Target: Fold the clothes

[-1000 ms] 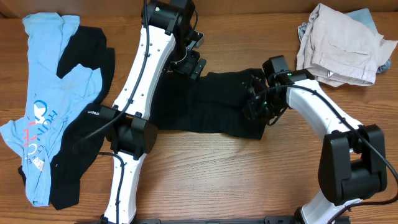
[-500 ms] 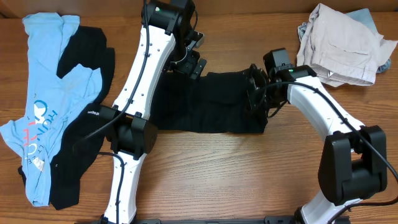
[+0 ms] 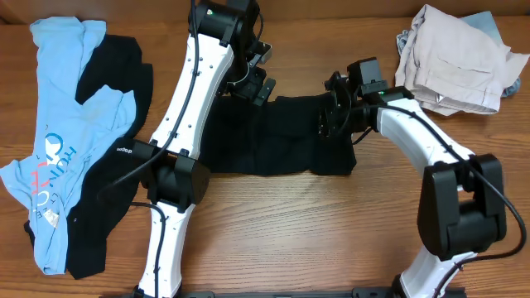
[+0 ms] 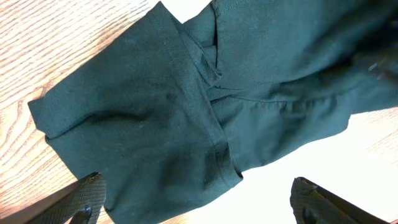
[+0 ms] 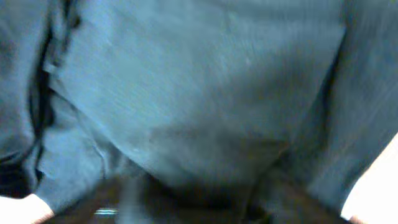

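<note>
You've got 1 black T-shirt [image 3: 281,147] lying mid-table, spread left-right as a wide rumpled band btwn the 2 arms. The left wrist cam shows you a stitched hem, a seam and a few overlapping folds in it. At the table's left side lie 2 more garments. One is a light-blue tee [image 3: 58,116] w/ white and red lettering near its lower end, too small for you to read. The other is a black garment [image 3: 112,207] partly under the tee, w/ a small white logo on the edge facing the arms, also unreadable. That makes 3 clothes around the arms, plus 1 beige pile [image 3: 460,54] in the far right corner w/ a bit of grey-blue fabric showing at its edges, well apart from the shirt. Your left claw [image 3: 258,85] hangs over the shirt's upper left corner. In its own cam the 2 fingertips sit wide apart at the bottom corners, so it's released, w/ only cloth and table below. Your right claw [image 3: 330,124] is down at the shirt's right part, against the fabric. Its cam is filled w/ blurred dark cloth very close up and the fingers are only dark smears, so you can't tell if it's clenched or released. The surface is a mid-brown wood-grain table [image 3: 273,236]; it washes out to white under the left wrist cam.
</note>
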`<state>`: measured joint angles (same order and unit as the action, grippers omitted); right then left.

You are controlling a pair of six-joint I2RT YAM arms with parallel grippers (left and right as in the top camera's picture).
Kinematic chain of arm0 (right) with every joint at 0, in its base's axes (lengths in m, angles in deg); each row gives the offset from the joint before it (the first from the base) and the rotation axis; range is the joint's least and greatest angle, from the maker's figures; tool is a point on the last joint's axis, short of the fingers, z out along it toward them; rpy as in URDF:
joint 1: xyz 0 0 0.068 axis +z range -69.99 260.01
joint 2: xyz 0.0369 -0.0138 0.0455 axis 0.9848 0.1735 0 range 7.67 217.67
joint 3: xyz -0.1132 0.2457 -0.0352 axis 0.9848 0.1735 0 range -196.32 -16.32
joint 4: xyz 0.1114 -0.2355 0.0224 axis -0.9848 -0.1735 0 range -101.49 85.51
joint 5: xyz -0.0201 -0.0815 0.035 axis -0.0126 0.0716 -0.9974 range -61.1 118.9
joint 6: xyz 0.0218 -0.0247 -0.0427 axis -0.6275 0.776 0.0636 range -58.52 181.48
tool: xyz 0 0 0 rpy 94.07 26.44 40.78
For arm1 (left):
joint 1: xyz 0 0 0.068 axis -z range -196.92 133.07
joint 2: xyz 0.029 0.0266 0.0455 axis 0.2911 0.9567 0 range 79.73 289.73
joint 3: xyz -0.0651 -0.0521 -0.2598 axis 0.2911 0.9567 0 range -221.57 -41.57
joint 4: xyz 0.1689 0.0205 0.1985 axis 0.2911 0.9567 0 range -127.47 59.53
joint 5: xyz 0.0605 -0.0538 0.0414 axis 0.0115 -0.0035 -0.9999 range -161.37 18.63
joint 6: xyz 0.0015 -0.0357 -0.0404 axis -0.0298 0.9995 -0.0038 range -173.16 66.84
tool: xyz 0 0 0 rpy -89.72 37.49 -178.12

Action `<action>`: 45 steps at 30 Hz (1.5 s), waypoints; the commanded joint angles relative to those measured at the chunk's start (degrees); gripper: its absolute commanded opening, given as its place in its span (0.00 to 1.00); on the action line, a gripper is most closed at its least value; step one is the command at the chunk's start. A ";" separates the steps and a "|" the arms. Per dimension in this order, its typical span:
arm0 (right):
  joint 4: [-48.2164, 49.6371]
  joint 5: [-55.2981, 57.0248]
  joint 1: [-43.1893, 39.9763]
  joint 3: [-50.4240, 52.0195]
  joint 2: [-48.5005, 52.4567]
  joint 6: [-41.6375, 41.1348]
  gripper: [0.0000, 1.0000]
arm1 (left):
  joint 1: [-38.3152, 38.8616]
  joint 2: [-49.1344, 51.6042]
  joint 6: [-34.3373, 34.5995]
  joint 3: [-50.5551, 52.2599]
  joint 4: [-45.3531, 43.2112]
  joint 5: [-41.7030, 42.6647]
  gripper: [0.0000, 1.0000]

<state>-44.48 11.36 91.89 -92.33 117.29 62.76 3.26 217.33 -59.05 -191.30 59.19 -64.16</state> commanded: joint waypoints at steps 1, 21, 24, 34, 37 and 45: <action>-1.11 2.36 -1.20 -1.40 0.20 -3.19 1.00 | -0.31 -0.81 0.28 -1.29 0.15 -0.37 0.98; -0.15 7.89 -4.39 -1.22 7.21 -2.84 1.00 | -0.31 -0.79 0.31 -1.29 0.15 -0.35 0.99; -0.57 7.69 -4.39 -1.20 7.78 -2.89 0.96 | -0.31 -0.79 0.31 -1.29 0.15 -0.35 1.00; -4.83 2.86 -4.35 -1.22 7.96 -4.59 0.29 | -0.31 -0.79 0.31 -1.29 -0.02 -0.37 1.00; -6.05 2.91 -5.18 -1.25 7.93 -5.09 0.04 | -0.31 -0.79 0.31 -1.29 -0.02 -0.66 1.00; -14.78 2.89 -15.63 -2.97 2.73 -5.70 0.04 | -0.79 -0.79 0.35 -1.29 -0.04 -8.26 1.00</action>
<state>-56.70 12.76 81.46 -93.58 123.89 57.41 3.19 217.33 -59.07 -191.30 59.17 -67.68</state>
